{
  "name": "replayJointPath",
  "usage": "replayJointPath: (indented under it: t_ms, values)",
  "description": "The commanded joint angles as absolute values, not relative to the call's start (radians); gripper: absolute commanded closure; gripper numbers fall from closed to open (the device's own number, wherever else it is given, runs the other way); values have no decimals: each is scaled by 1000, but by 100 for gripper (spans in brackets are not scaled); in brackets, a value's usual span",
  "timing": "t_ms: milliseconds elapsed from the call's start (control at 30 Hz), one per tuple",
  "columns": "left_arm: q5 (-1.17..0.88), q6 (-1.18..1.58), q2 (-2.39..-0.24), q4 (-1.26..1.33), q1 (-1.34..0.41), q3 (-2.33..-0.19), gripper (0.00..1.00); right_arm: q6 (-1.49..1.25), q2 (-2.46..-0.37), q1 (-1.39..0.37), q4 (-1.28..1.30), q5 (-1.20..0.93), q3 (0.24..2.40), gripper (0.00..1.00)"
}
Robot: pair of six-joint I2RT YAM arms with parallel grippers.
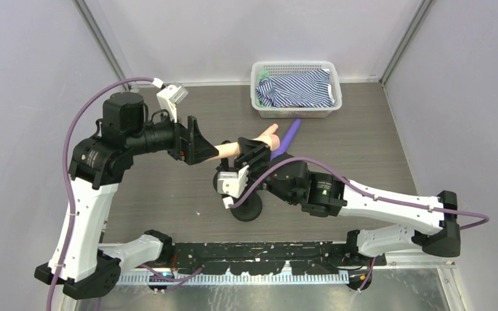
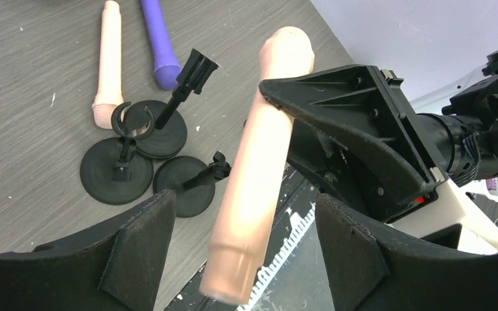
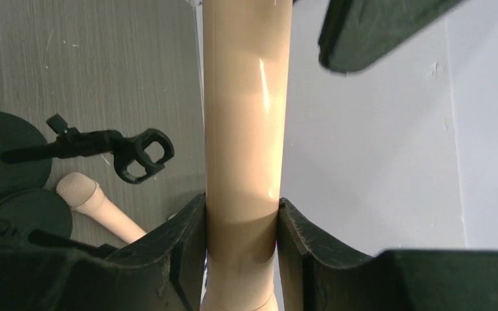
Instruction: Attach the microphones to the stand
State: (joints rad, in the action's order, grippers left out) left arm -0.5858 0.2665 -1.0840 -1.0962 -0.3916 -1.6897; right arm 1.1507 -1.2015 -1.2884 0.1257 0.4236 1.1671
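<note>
Top external view shows the right gripper (image 1: pixel 254 153) over the middle of the table (image 1: pixel 168 188). It pinches a peach microphone (image 1: pixel 228 150) that is held roughly level in the air, one end pointing at the left gripper (image 1: pixel 211 150). Left wrist view makes the left one plain: its two fingers (image 2: pixel 139 249) stand spread, one on each side of that microphone's near end, with a gap on both sides and no contact. Right wrist view shows the right fingers (image 3: pixel 185 246) pressed against the shaft from both sides.

A second peach microphone (image 2: pixel 109 58) and a purple microphone (image 2: pixel 159 45) lie side by side on the table, close but apart. Their rounded heads point toward three black stands (image 2: pixel 117 172), whose round bases sit bunched together, touching or nearly so. The peach head lies just beside one of the bases. Each stand carries a clip (image 2: pixel 198 68) on a tilted arm, and no microphone sits in a clip yet.

At the far edge of the table stands a white basket (image 1: pixel 296 65) holding a striped cloth (image 1: pixel 298 87), well apart from the stands.
</note>
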Motion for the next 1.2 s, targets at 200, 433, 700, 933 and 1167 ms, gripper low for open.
replayJointPath:
  t_ms: [200,433,700,933,1167]
  values:
    - [-623,206,-1057,-1083,-398,-1645,26,1443,-1283,-1295,-51,300,1237,99]
    - [-655,209,-1046,-1057,-398,-1611,27,1523,-1325,-1294,-119,293,1284,96]
    - [-676,209,-1048,-1051,-399,-1608,59,1532,-1339,-1294,-132,261,1313,86]
    - [-678,209,-1046,-1048,-399,-1600,98,1523,-1329,-1292,-171,267,1296,78]
    - [-647,215,-1028,-1016,-399,-1580,100,1484,-1283,-1292,-193,295,1239,42]
